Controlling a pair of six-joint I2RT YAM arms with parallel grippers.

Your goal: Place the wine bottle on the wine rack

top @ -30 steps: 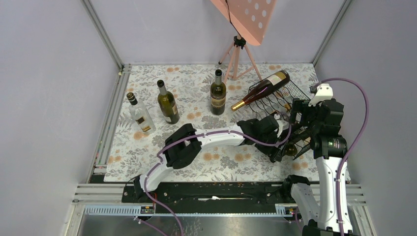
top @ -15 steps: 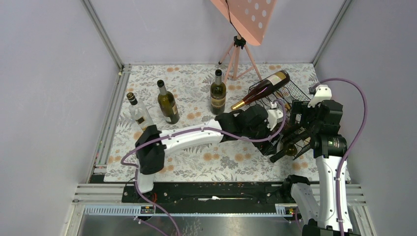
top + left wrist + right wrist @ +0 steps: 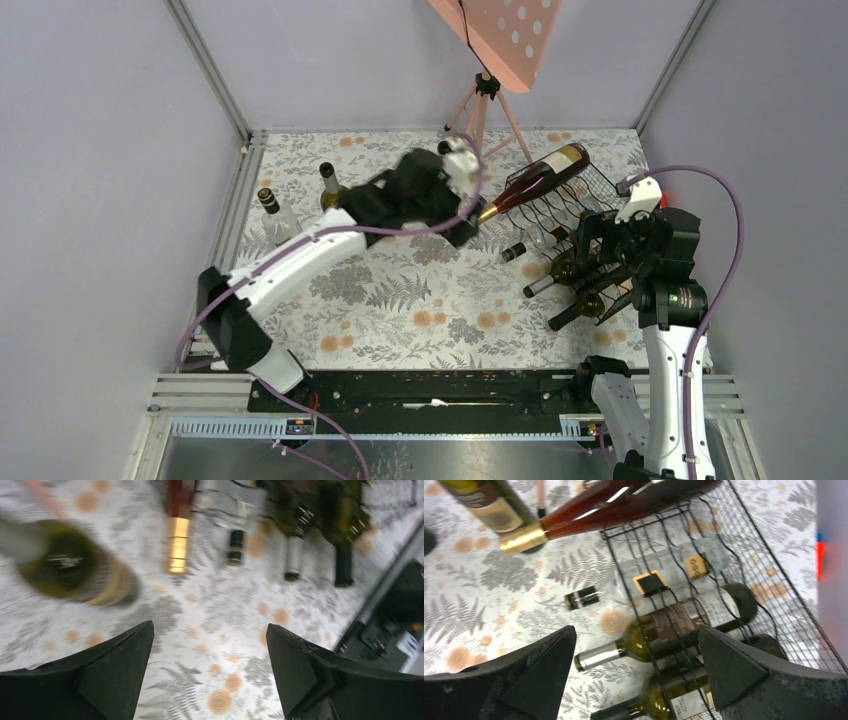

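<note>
Plain lilac walls (image 3: 100,150) enclose a fern-and-flower printed tabletop (image 3: 420,300); a pink tripod stand (image 3: 487,88) sits at the far edge.

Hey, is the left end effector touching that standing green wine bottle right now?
Apart. In the left wrist view, flowered tablecloth shows between the green wine bottle and the open left end effector.

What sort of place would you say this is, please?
Probably a robotics lab cell: plain lilac wall panels on silver aluminium framing, two white arms bolted by a floral-patterned tabletop, a black wire wine rack.
</note>
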